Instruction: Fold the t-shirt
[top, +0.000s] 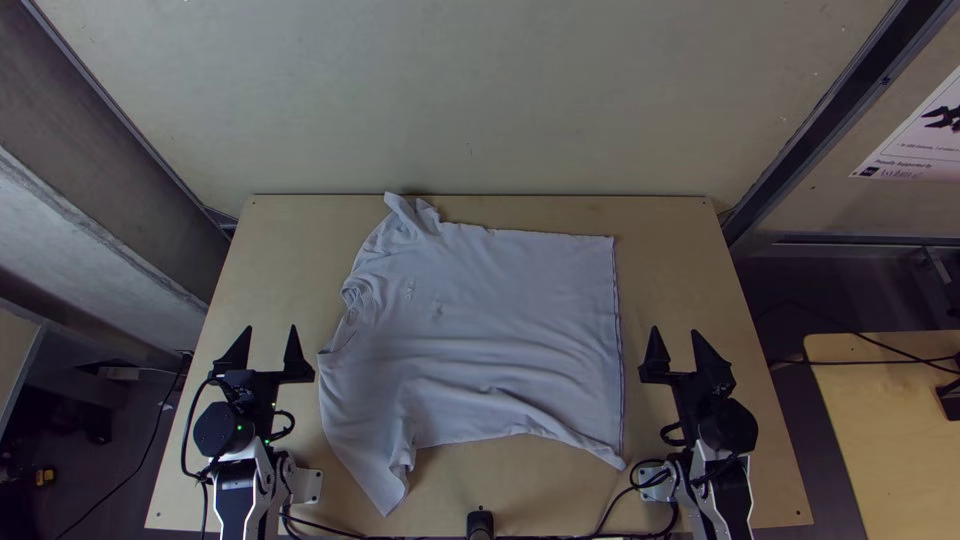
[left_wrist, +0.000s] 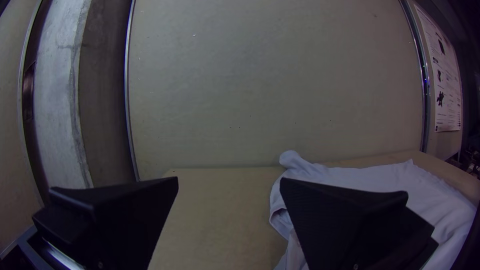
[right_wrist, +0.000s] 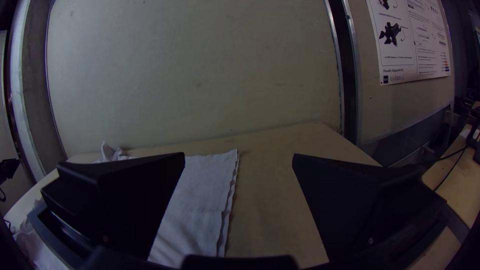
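T-shirt (top: 490, 340) lying spread, wrinkled on table (top: 680, 260) between my left end effector (top: 271, 328) and right end effector (top: 675, 330), both gaping wide. I'm risking trapped creases from bunched far sleeve (top: 408, 218); pinching only one layer at right hem (top: 617, 350), I'd be shearing layers apart.

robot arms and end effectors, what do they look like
The left arm and right arm have white links, black joints and looping black cables. Small green lights dot the left one. The left end effector and right end effector are black, with wide, tapering fingers.
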